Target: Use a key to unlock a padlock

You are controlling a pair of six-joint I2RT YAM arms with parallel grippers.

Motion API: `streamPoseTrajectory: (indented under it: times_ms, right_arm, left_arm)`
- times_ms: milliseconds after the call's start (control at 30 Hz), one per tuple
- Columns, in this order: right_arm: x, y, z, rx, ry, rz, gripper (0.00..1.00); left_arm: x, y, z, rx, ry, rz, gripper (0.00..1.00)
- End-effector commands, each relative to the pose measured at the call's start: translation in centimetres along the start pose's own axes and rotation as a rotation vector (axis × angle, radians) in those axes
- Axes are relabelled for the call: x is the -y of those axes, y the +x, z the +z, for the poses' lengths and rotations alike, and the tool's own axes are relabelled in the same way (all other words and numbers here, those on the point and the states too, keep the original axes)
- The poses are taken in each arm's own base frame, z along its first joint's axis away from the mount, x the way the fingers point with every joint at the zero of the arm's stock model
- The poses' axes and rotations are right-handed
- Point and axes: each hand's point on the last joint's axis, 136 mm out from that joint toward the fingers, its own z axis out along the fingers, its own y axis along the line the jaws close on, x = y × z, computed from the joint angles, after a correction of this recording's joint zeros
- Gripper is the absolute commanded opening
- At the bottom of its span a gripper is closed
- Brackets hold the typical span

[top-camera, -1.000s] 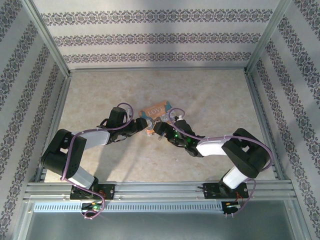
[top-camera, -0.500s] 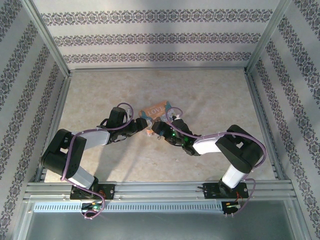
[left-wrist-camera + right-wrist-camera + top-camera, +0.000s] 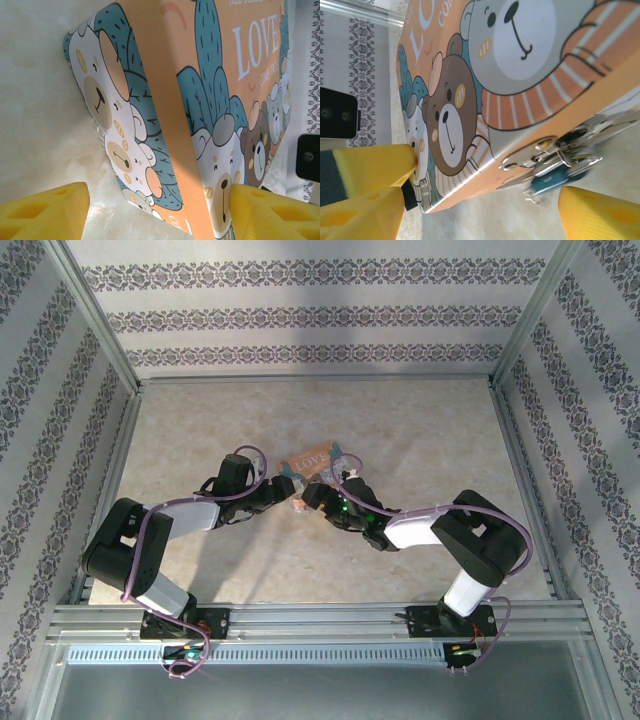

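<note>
While the left claw [image 3: 157,222] straddles a corner of the orange LOVE box [image 3: 220,100], fingers spread wide and gripping nothing, the right claw [image 3: 480,220] gapes equally empty close by the padlock [image 3: 560,175], which hangs at the box's silvery hasp [image 3: 535,150].

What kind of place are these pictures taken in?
Probably a staged robot test booth, not a real room: patterned wallpaper panels set in an aluminium frame, with a left arm and right arm bolted to a metal rail at the table edge.
</note>
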Motion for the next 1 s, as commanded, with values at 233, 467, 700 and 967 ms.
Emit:
streamPoseTrajectory:
  times_ms: [233, 467, 700, 967]
  right_arm:
    - [-1.8, -0.5, -0.7, 0.032, -0.020, -0.001, 0.81]
    - [-0.5, -1.4, -3.6, 0.104, 0.036, -0.078, 0.78]
    - [1.7, -2.6, -6.4, 0.125, 0.063, -0.115, 0.65]
    - [2.9, -3.2, -6.3, 0.134, 0.059, -0.153, 0.43]
  left_arm:
    - [-2.4, 1.4, 0.5, -0.039, -0.088, -0.031, 0.73]
    - [-2.4, 1.5, 0.4, -0.038, -0.091, -0.027, 0.73]
    - [-2.3, 1.3, 0.4, -0.037, -0.086, -0.024, 0.73]
    - [-2.3, 1.4, 0.4, -0.039, -0.086, -0.025, 0.73]
